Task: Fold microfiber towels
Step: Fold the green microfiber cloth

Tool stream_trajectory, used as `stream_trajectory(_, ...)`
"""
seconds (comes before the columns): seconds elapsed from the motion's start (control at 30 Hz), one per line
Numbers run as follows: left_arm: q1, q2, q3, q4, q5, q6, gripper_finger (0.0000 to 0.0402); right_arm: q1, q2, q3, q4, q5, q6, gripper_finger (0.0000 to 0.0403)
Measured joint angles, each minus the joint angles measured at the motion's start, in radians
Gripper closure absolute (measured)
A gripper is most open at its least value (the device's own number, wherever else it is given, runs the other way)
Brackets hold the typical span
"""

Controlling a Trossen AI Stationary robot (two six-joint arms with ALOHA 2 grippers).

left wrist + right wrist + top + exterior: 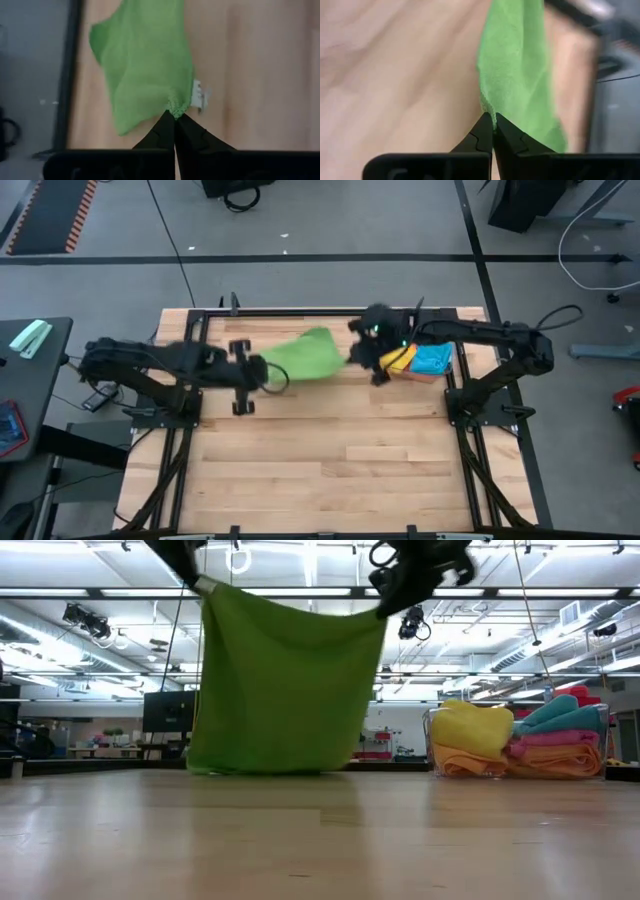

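Hanging green towel (pixel 285 685) between pincers

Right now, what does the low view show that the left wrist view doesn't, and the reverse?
Only the low view shows the green towel hanging as a full sheet, its lower edge at the table, plus the pile of yellow, orange, pink and blue towels beside it. Only the left wrist view shows the left gripper with fingers shut on a towel corner, next to a white tag. Both show the green towel above the wooden table.
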State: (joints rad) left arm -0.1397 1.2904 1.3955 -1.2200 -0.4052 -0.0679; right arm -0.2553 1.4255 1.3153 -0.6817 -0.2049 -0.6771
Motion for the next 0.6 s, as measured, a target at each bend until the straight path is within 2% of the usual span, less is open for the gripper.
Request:
stream_trajectory(0.07, -0.054, 0.009, -0.055, 0.031, 0.019, -0.071, 0.0395, 0.051, 0.000, -0.001, -0.073, -0.002, 0.025, 0.0393)
stream_trajectory(0.2, -0.170, 0.057, -0.156, 0.221, 0.055, -0.170, 0.0385, 0.151, -0.001, -0.007, -0.170, -0.006, 0.098, 0.0393)
stream_trajectory(0.3, -0.247, 0.108, -0.207, 0.391, 0.065, -0.216, 0.0388, 0.223, -0.002, -0.059, -0.157, -0.023, 0.140, 0.0393)
stream_trajectory(0.5, -0.361, 0.253, -0.226, 0.526, 0.074, -0.315, 0.0392, 0.370, 0.000, -0.206, -0.075, -0.042, 0.270, 0.0393)
stream_trajectory(0.6, -0.409, 0.314, -0.224, 0.656, 0.095, -0.328, 0.0381, 0.455, 0.000, -0.235, -0.070, -0.084, 0.366, 0.0393)
